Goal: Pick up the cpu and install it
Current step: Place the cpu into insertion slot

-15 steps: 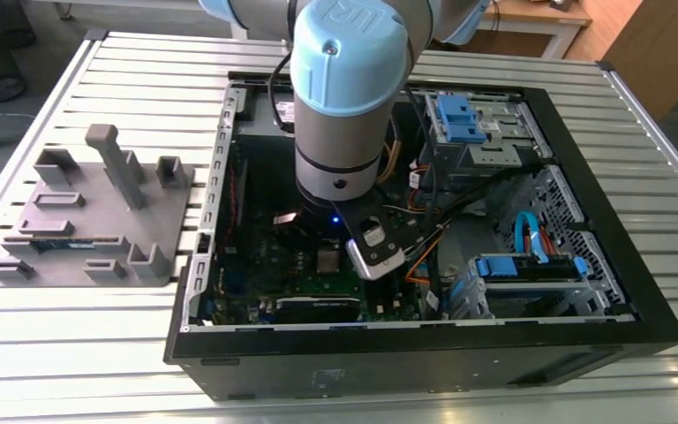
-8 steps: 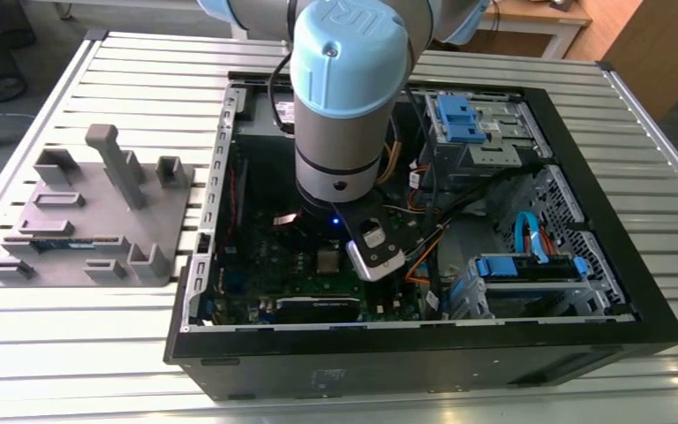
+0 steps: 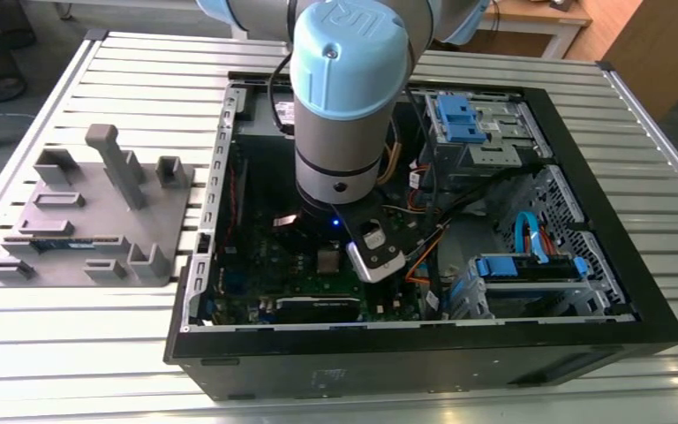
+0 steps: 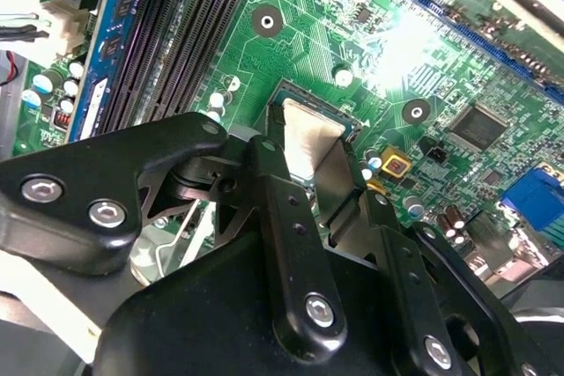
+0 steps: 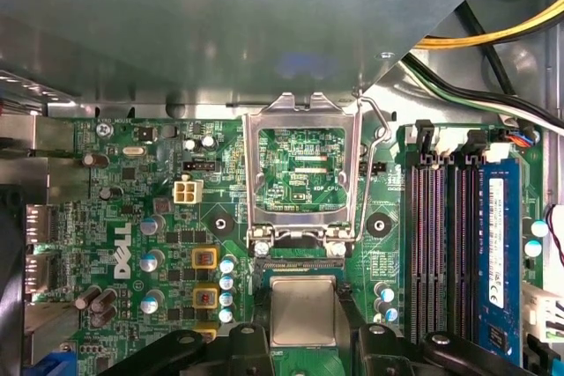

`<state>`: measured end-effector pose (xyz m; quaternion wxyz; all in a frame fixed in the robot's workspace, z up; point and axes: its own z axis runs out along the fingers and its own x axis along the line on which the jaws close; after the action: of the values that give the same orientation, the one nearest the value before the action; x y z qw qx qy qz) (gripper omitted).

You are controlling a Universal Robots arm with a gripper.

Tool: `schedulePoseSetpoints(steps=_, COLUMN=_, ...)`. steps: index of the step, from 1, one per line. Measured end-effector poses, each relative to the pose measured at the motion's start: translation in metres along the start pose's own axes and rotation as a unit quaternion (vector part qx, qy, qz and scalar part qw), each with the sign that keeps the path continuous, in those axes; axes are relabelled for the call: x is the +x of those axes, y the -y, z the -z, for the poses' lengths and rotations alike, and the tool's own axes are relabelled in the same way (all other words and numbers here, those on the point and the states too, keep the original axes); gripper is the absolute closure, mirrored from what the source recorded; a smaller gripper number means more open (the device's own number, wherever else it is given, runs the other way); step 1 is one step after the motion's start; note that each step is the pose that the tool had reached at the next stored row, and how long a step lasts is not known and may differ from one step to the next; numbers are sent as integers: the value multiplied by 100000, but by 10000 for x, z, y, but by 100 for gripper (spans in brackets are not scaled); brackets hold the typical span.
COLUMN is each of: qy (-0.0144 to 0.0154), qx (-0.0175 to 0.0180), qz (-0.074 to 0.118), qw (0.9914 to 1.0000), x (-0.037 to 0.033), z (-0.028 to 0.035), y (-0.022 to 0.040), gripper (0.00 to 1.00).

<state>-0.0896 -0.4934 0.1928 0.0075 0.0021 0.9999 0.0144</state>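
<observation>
Gripper (image 4: 313, 169) clamps the silver cpu (image 5: 304, 310) between two black fingers (image 4: 273, 187), at the green motherboard's (image 5: 167, 217) socket (image 5: 300, 265).

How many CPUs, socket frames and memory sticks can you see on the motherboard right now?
cpu: 1
socket frame, hinged open: 1
memory stick, white label: 1
Total: 3

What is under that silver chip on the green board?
The cpu is over its dark socket, whose rim shows along one edge. The socket's face beneath is covered by the chip. The frame stands open.
</observation>
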Motion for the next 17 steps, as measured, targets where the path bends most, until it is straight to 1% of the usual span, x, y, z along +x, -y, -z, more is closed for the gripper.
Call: schedulePoseSetpoints(steps=17, qy=1, qx=-5, qz=15, qw=100000, x=0, z=-13, y=0, gripper=60)
